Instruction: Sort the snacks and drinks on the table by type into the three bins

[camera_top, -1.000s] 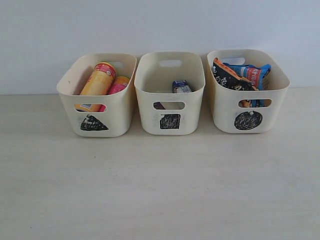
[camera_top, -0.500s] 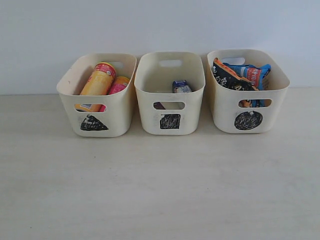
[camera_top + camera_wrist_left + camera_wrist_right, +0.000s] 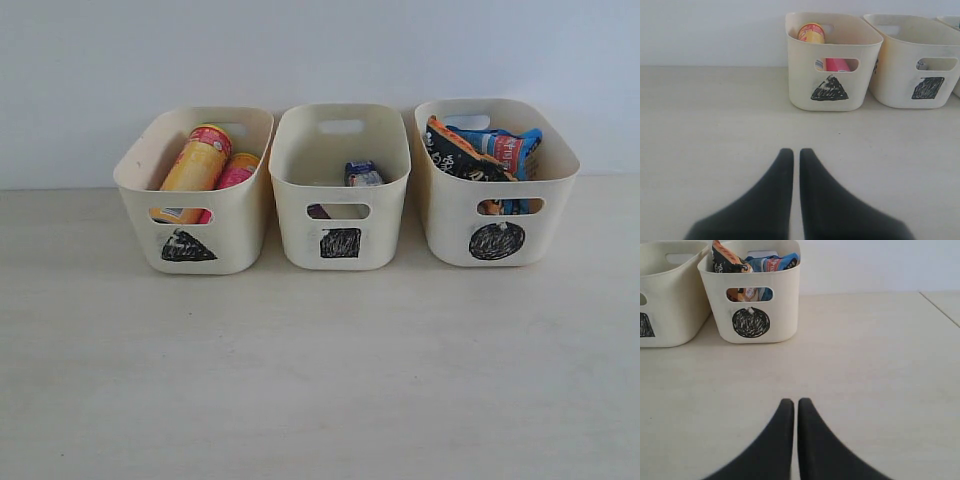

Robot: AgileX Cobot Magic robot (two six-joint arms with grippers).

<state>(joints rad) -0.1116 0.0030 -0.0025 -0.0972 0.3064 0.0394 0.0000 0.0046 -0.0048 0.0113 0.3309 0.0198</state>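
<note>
— What do the grippers hold at this moment?

— Nothing. The left gripper has its two dark fingers pressed together, with only a thin slit between them, and it carries nothing. The right gripper is the same: closed and empty. Both hang low over the bare table.

— What stands in front of them?

— Ahead of the left gripper, well apart from it, is the triangle bin. The yellow canister and the pink canister lean inside it. Just beside it, toward the other arm, is the square bin, which holds the blue-and-white carton and the dark purple carton. Ahead of the right gripper is the circle bin, with the orange-and-black bag and the blue bag in it.

— Has something changed in the last second?

— No. The bins and their contents look the same as one second ago, and no arm enters the exterior view.

— What does it mean for the task?

— Probably the sorting is finished. Each type has its own bin and nothing is left on the table.
</note>
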